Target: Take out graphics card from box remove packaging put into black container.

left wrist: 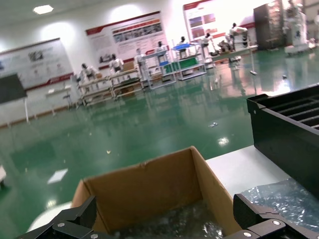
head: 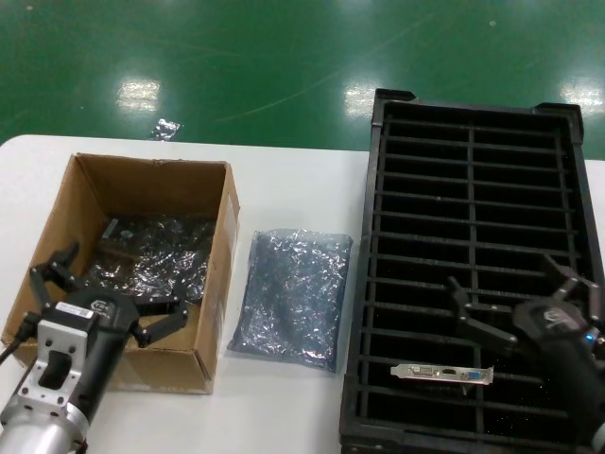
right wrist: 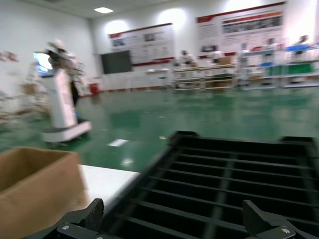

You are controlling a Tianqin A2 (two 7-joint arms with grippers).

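Note:
The brown cardboard box (head: 219, 248) stands on the left of the white table, with crinkly silver-grey bags (head: 156, 251) lying in it. My left gripper (head: 121, 284) hovers open over the box's near end, holding nothing; the left wrist view shows the box (left wrist: 149, 181) between its fingers (left wrist: 75, 219). One flat piece of packaging (head: 293, 298) lies on the table between box and black container (head: 473, 142). The graphics card (head: 442, 372) stands in a near slot, its silver bracket showing. My right gripper (head: 506, 284) is open and empty just above the card, over the container (right wrist: 224, 169).
Green floor lies beyond the table's far edge. Bare white table shows behind the packaging and in front of the box. The right wrist view shows the box (right wrist: 35, 184) off to one side. The container's tall black wall (left wrist: 289, 134) rises beside the packaging (left wrist: 289, 199).

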